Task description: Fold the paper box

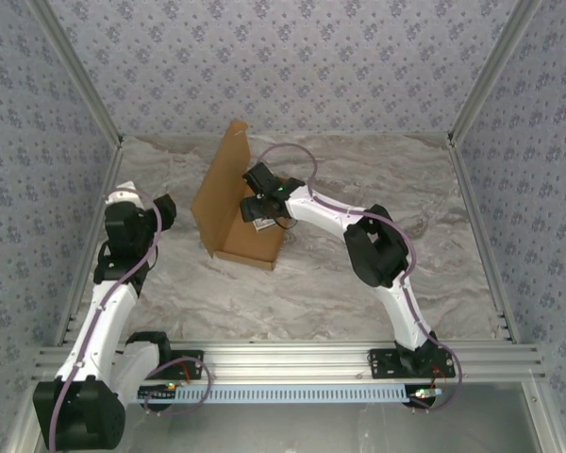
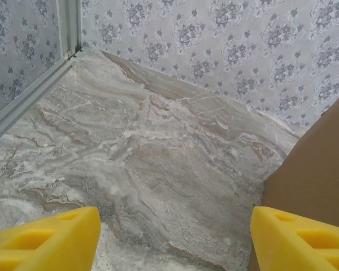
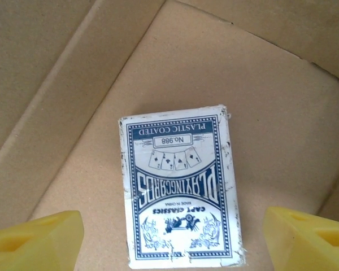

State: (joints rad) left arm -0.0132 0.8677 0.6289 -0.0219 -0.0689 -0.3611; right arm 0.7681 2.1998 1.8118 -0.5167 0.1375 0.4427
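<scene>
Top external, right arm (image 1: 377, 247) extended over paper box (image 1: 228, 189)

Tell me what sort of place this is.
Probably a robot test booth, not a home: floral-patterned walls on aluminium framing, a marble-look tabletop holding a paper box, and a left arm and right arm bolted to a rail.

My left arm (image 1: 104, 302) reaches forward along the left side of the table, and my left gripper (image 1: 164, 209) points forward and a little to the right. Its yellow fingers (image 2: 45, 240) are spread wide apart. My right arm (image 1: 406, 293) reaches forward and to the left with the elbow bent. My right gripper (image 1: 257, 209) points downward, and its fingers (image 3: 34, 240) are wide apart too.
</scene>
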